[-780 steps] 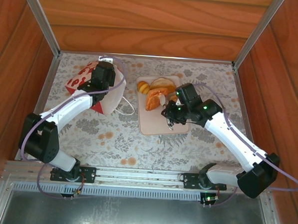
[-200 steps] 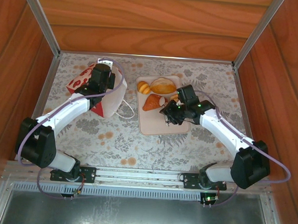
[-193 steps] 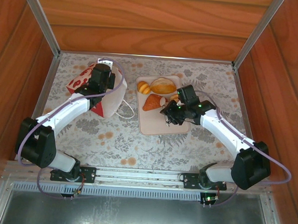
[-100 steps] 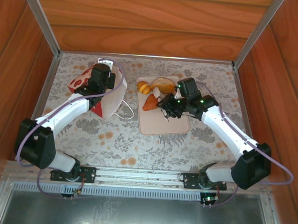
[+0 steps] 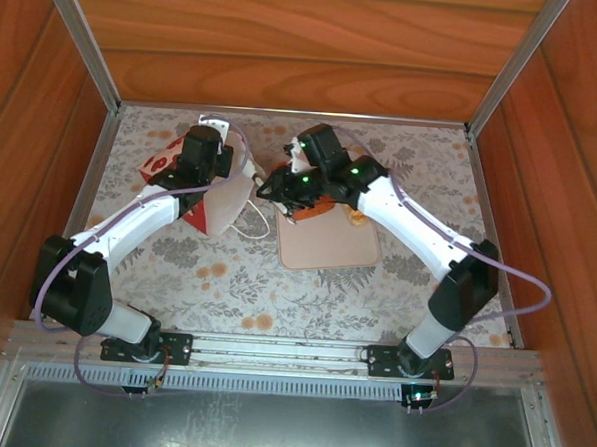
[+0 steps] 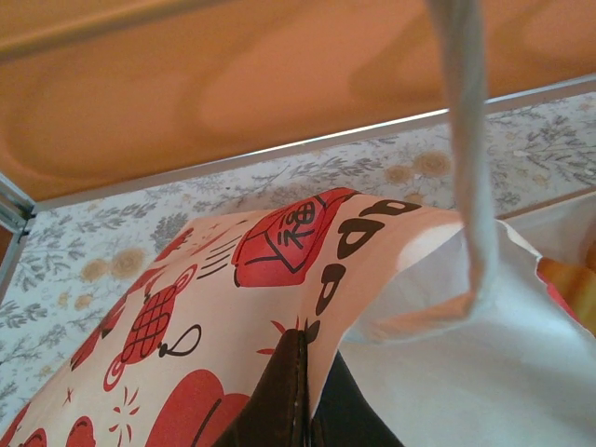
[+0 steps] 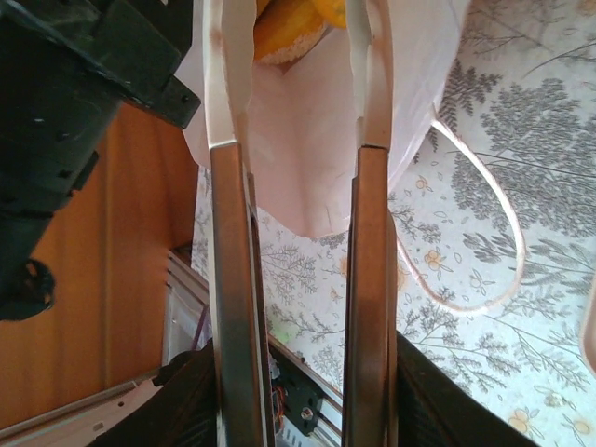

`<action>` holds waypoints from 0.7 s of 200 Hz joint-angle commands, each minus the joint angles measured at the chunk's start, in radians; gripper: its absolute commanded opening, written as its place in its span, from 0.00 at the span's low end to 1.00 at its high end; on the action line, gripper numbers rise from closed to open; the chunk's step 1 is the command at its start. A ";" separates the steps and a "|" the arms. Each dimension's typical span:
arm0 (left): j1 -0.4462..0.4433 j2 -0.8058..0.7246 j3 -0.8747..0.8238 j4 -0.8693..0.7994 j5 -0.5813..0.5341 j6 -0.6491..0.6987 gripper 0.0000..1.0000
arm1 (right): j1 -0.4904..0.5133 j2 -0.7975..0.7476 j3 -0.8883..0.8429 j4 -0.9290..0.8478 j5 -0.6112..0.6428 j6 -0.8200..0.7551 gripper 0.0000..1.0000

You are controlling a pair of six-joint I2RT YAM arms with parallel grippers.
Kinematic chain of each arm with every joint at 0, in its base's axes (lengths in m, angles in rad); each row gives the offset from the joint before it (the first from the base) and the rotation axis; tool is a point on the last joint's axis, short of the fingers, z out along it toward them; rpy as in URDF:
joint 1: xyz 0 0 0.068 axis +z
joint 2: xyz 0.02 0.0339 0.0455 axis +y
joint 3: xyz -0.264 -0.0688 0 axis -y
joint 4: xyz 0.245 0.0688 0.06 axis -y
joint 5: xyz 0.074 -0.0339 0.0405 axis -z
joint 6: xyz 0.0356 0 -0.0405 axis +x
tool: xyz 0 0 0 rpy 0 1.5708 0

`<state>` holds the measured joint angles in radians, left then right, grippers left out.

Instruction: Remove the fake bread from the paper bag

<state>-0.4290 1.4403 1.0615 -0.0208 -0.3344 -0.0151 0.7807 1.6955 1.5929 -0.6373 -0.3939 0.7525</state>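
Note:
The paper bag (image 5: 220, 194), white above and red-printed below, lies tilted at the left with its mouth facing right. My left gripper (image 5: 204, 156) is shut on its upper edge; in the left wrist view the dark fingers (image 6: 296, 396) pinch the printed paper (image 6: 279, 233). My right gripper (image 5: 268, 187) hangs at the bag's mouth, open and holding nothing. In the right wrist view its long fingers (image 7: 233, 279) frame the white bag (image 7: 317, 140), and golden fake bread (image 7: 284, 33) lies inside. More bread (image 5: 314, 212) lies on the tray, partly under the right arm.
The flat beige tray (image 5: 337, 248) lies right of the bag on the flowered tablecloth. A white cord handle (image 7: 503, 251) loops out onto the cloth beside the bag's mouth. Wooden walls and metal rails close in the table at the back and sides.
My right arm has swung left from over the tray to the bag's mouth, jaws now wider apart. The left gripper still holds the bag, which has barely moved.

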 commanded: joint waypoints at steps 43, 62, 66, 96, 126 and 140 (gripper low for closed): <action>0.012 -0.003 0.054 0.030 0.050 0.005 0.00 | 0.024 0.210 0.156 -0.031 -0.111 -0.057 0.42; 0.013 0.001 0.064 0.029 0.051 0.001 0.00 | 0.027 0.274 0.227 -0.062 -0.105 -0.066 0.42; 0.013 0.002 0.067 0.029 0.051 -0.001 0.00 | 0.028 0.286 0.243 -0.071 -0.100 -0.067 0.42; 0.013 0.008 0.078 0.029 0.050 -0.015 0.00 | 0.027 0.366 0.343 -0.129 -0.054 -0.058 0.43; 0.013 0.014 0.079 0.029 0.046 -0.035 0.00 | 0.026 0.435 0.435 -0.156 -0.042 -0.045 0.49; 0.013 0.016 0.077 0.029 0.050 -0.040 0.00 | 0.026 0.464 0.477 -0.173 -0.033 -0.040 0.53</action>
<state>-0.4255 1.4460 1.1065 -0.0223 -0.2981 -0.0277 0.7994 2.1189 1.9919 -0.7708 -0.4408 0.7132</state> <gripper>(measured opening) 0.062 0.497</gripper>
